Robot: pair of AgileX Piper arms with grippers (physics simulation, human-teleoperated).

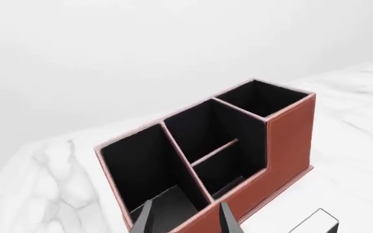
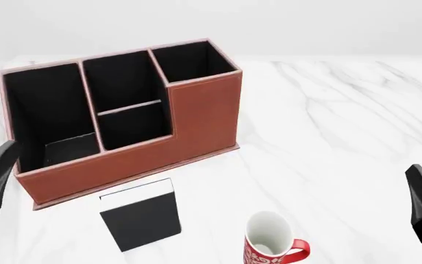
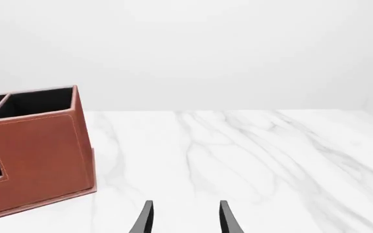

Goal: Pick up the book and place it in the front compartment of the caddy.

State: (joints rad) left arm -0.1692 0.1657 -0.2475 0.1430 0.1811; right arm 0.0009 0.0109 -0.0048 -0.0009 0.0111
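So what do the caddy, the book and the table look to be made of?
The caddy looks like reddish-brown leather or faux leather: matte walls, pale stitched rims, black lining. The book seems to have a smooth matte black cover, with a white page edge suggesting paper. The table looks like polished white marble with grey veins.

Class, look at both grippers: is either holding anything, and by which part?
Nothing is held. The left gripper and right gripper are open and empty; the book lies on the table.
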